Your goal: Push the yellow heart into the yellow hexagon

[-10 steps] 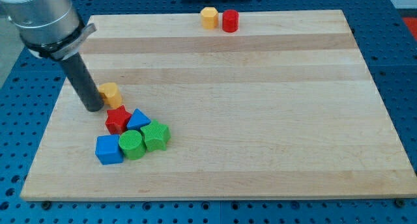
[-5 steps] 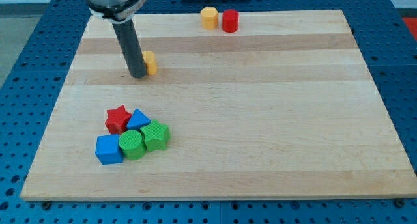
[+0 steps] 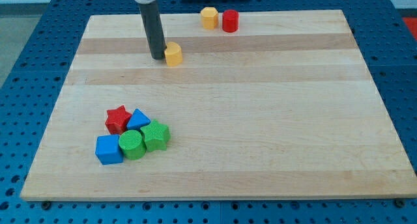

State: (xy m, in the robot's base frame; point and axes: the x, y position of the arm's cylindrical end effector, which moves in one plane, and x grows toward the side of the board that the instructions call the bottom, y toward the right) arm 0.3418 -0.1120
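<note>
The yellow heart [image 3: 173,55] lies on the wooden board [image 3: 260,120] in the upper left part of the view. My tip [image 3: 158,57] stands right against its left side. The yellow hexagon [image 3: 208,17] sits near the board's top edge, up and to the right of the heart, with a clear gap between them. A red cylinder [image 3: 230,21] touches the hexagon's right side.
A cluster sits at the lower left: a red star [image 3: 118,119], a blue triangle [image 3: 138,119], a blue cube [image 3: 108,149], a green cylinder [image 3: 131,145] and a green star [image 3: 156,135]. Blue perforated table surrounds the board.
My tip and the yellow heart have moved up and to the right across the board, away from the cluster and closer to the yellow hexagon.
</note>
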